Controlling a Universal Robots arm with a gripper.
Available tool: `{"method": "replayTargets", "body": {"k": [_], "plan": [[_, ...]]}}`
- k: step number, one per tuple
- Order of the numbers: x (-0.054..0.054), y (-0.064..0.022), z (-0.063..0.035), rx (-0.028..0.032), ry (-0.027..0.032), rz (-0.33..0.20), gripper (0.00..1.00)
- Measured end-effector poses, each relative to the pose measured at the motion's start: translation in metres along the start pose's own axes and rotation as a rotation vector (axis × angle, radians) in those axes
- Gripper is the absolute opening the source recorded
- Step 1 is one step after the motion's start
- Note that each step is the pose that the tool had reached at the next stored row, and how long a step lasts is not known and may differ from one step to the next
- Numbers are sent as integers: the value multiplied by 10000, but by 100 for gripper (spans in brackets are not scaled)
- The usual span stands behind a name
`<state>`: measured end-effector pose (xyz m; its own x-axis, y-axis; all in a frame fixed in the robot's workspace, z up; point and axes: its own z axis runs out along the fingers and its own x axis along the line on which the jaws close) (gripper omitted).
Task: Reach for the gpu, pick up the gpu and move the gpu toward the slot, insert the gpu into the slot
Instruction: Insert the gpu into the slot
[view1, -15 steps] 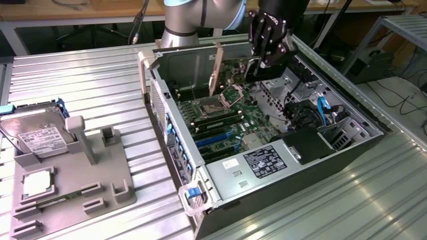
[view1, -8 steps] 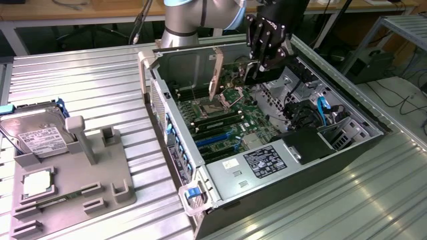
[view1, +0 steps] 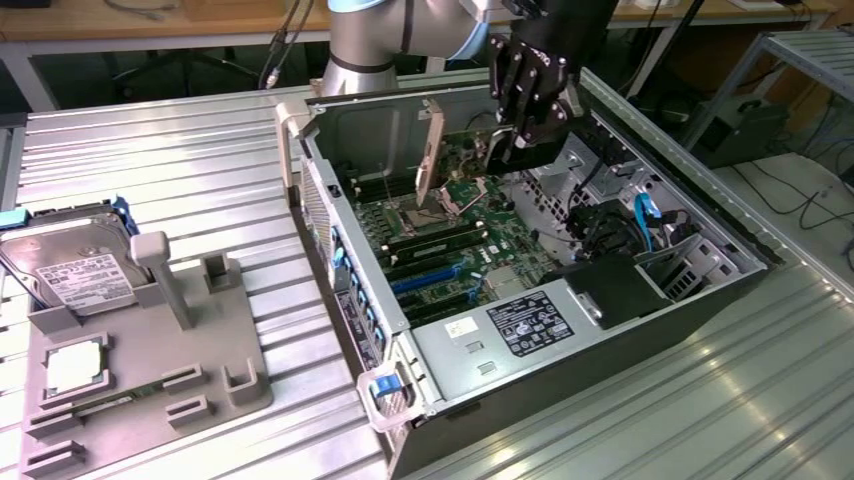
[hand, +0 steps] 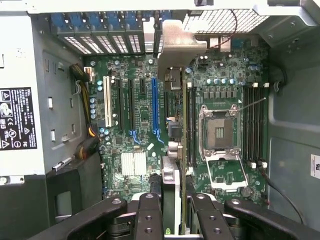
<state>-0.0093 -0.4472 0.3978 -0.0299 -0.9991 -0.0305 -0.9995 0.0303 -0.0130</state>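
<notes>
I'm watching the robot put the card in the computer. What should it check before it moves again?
1. Grip on the card: ok. The gripper is shut on the gpu.
2. Card upright, bracket toward the case's vented wall: ok.
3. Blue slot empty: ok, nothing sits in it.
4. Card lined up over the slot: not ok. In the wrist view it hangs beside the slot, toward the processor socket.
5. Card seated: not ok, it hangs above the motherboard.

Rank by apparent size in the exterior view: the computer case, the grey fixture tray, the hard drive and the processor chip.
1. computer case
2. grey fixture tray
3. hard drive
4. processor chip
</notes>
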Motion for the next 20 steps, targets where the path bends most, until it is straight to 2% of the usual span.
{"method": "replayTargets", "body": {"k": [6, 9, 11, 13, 14, 16, 20], "plan": [[2, 39, 12, 0, -2, 0, 27], [3, 72, 16, -2, -61, 2, 27], [4, 100, 20, -2, -60, 0, 27], [3, 107, 35, -27, -60, -7, 27], [3, 107, 46, -65, -60, -17, 27], [4, 108, 60, -102, -57, -49, 27], [4, 108, 91, -121, -56, -60, 27]]}}
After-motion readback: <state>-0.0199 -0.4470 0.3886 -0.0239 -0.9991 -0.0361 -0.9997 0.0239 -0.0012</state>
